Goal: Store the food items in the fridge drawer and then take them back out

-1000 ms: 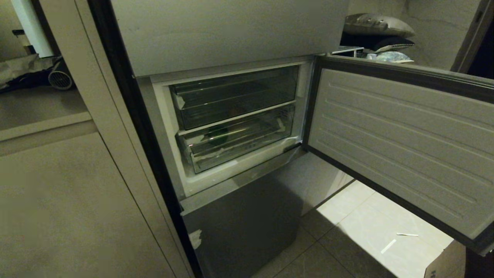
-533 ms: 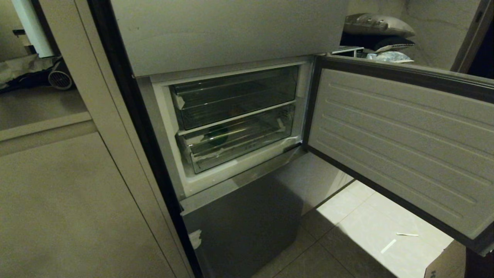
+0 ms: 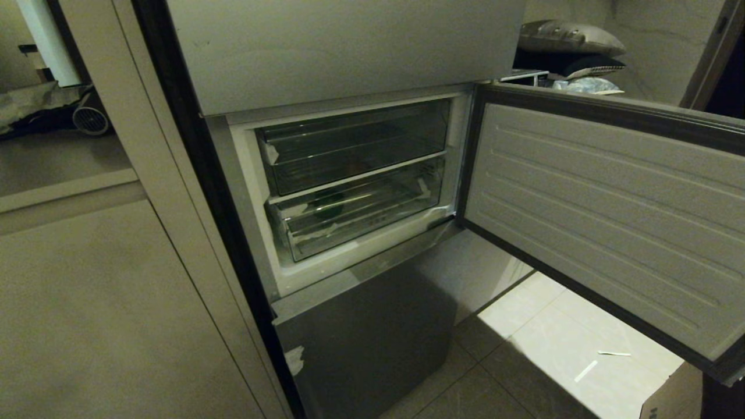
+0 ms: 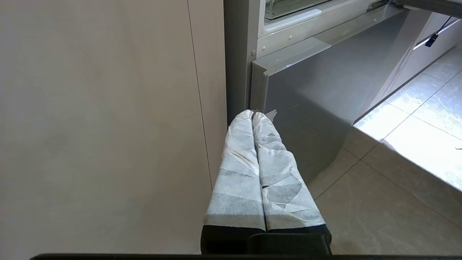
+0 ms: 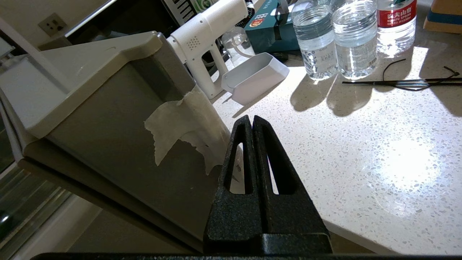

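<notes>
Head view: nothing has shifted over the last second. Fridge door point(image 3: 605, 221) open at right, lower drawer point(image 3: 355, 218) pushed in at centre, green pepper point(image 3: 329, 208) inside; orange item too dim to tell. Neither arm shows.
Left wrist view: left hand point(image 4: 252, 115) closed, empty, parked low by the steel panel point(image 4: 306, 108).
Right wrist view: right hand point(image 5: 251, 119) closed, empty, over the desk point(image 5: 379, 151) near bottles point(image 5: 335, 36). Storing looks done; retrieval not begun.
</notes>
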